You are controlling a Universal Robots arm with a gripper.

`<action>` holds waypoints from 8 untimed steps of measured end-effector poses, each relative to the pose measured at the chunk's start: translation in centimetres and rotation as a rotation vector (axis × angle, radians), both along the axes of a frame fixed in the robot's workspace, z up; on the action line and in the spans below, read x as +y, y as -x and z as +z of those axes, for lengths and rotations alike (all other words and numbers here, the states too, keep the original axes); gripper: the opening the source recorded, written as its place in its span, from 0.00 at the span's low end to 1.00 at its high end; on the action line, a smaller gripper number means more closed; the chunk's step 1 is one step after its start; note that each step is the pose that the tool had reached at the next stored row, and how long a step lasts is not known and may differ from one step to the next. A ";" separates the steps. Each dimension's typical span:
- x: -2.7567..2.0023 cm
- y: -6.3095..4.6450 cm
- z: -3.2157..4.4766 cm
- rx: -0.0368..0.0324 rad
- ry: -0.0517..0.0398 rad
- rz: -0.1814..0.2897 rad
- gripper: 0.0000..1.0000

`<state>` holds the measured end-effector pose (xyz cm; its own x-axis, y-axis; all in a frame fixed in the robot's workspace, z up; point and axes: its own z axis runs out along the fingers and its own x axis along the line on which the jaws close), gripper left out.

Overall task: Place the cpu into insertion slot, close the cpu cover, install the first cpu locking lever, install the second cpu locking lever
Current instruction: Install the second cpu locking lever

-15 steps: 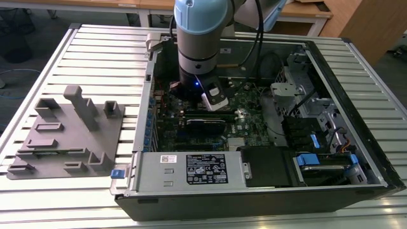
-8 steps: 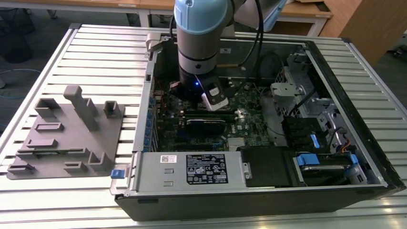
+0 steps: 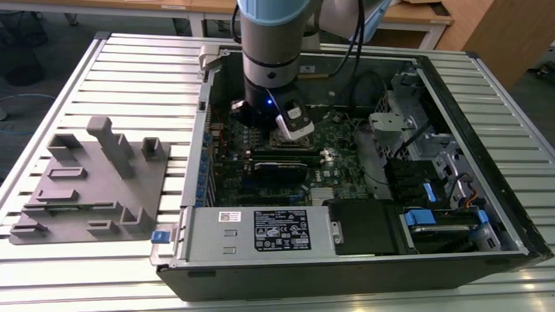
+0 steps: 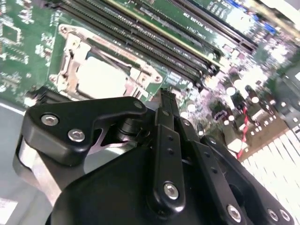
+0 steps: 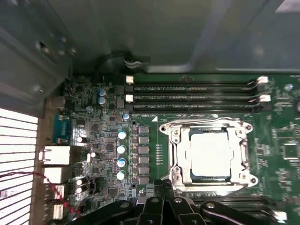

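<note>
Gripper (image 5: 164, 187): black linkage fingers (image 4: 161, 112) lying pressed together, pinching nothing, hovering just beside the insertion slot (image 5: 209, 153).

Cpu (image 5: 210, 152): flat, pale silvery square, sitting in the slot in both wrist views.

Cpu cover (image 5: 174, 154): shiny metal frame lying flat around the chip.

Exterior view: open black computer case (image 3: 347, 273) resting on a ribbed metal table (image 3: 130, 71), grey plastic fixture (image 3: 87, 188) lying beside it.

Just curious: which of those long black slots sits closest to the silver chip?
The lowest of the long black slots, directly beside the metal frame around the cpu; the other three lie beyond it.
</note>
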<state>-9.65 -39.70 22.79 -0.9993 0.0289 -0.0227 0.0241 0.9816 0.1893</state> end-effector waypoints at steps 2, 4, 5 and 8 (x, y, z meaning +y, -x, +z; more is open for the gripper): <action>0.00 0.0 0.72 0.0000 0.0000 0.000 0.11; 0.00 0.0 1.35 -0.0001 -0.0001 0.000 0.11; 0.00 0.0 1.62 0.0001 0.0001 0.000 0.11; 0.00 0.0 1.87 -0.0001 -0.0002 0.000 0.11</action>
<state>-9.65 -39.70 24.66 -0.9993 0.0289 -0.0228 0.0240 0.9816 0.1896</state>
